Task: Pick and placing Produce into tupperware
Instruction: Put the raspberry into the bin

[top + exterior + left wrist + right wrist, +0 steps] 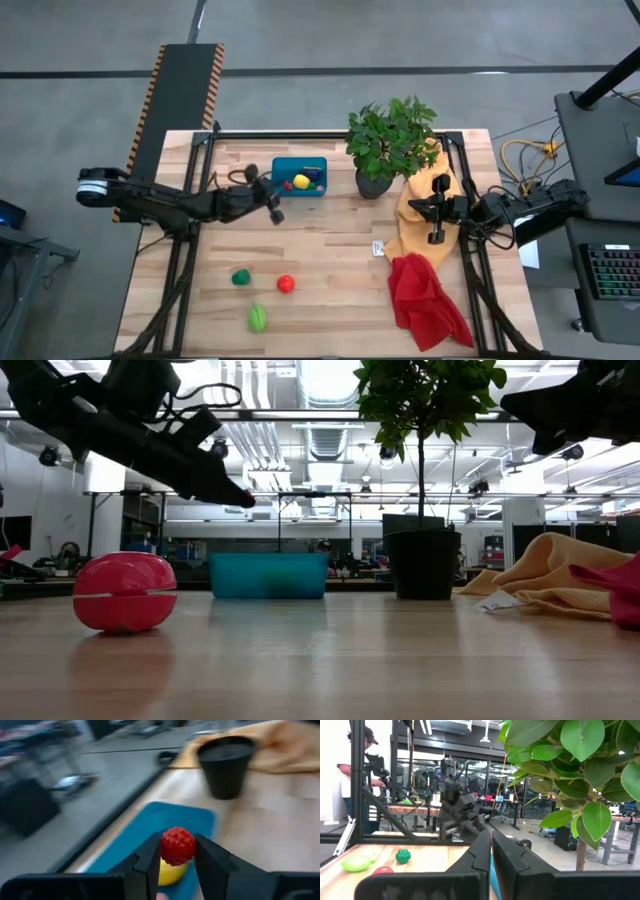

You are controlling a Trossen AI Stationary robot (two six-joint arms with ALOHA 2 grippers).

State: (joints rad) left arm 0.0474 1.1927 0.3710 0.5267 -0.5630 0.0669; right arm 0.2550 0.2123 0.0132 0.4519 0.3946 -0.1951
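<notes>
two claws | left claw [177,855] pinches red berry [177,845] over tupperware [150,827], contents partly hidden | right claw [491,851] closed empty

Bumpy red berry [177,845], pale wood table [330,260].

a grey concrete floor [300,35] surrounds the wooden table [330,260]. beyond it, a glass partition [415,785] fronts a workshop with desks, and ceiling lights [330,378] glow overhead. a keyboard [612,272] sits on a side desk.
</notes>
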